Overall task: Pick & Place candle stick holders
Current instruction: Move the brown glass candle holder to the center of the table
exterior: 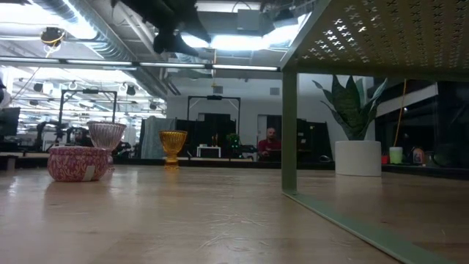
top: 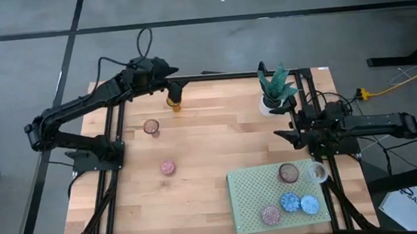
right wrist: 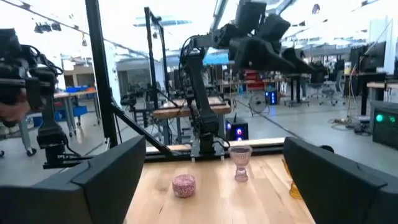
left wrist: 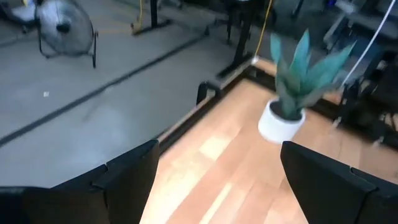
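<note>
Above the amber holder (top: 174, 99) at the far edge, I see my left gripper (top: 177, 76) wide open, empty. Right gripper (top: 286, 134) waits beside the mat (top: 249, 193), jaws spread, holding nothing.

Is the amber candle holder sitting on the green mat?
No, the amber holder stands on bare wood near the table's far edge, well apart from the green mat.

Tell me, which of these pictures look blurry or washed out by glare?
Left wrist view: smeared all over, the plant soft-edged. Low view: ceiling lights glare white; the mat looms huge and close. Right wrist view: bright hall behind the pink cup. High view: even light, fairly crisp.
</note>
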Controlling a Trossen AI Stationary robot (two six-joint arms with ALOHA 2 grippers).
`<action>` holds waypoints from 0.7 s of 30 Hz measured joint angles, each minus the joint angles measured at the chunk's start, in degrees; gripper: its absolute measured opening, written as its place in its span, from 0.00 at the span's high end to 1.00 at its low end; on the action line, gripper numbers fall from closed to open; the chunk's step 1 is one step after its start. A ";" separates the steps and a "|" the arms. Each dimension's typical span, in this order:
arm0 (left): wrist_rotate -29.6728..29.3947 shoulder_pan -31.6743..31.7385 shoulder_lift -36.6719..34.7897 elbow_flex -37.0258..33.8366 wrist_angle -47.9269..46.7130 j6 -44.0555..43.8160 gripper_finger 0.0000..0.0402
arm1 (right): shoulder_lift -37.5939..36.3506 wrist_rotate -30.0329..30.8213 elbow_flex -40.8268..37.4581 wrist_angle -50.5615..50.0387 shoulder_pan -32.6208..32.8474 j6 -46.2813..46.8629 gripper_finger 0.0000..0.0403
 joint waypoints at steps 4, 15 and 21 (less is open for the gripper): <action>-0.60 -0.02 4.00 4.16 -6.24 3.32 0.17 | -6.24 -0.03 -3.77 0.13 0.00 -0.44 0.05; 2.51 5.18 17.22 19.24 -25.35 19.11 0.17 | -15.04 2.01 -4.70 -10.30 -0.03 -4.56 0.05; 2.13 6.18 20.42 21.37 -34.43 22.08 0.17 | -15.06 3.32 -4.67 -12.34 -0.07 -4.33 0.05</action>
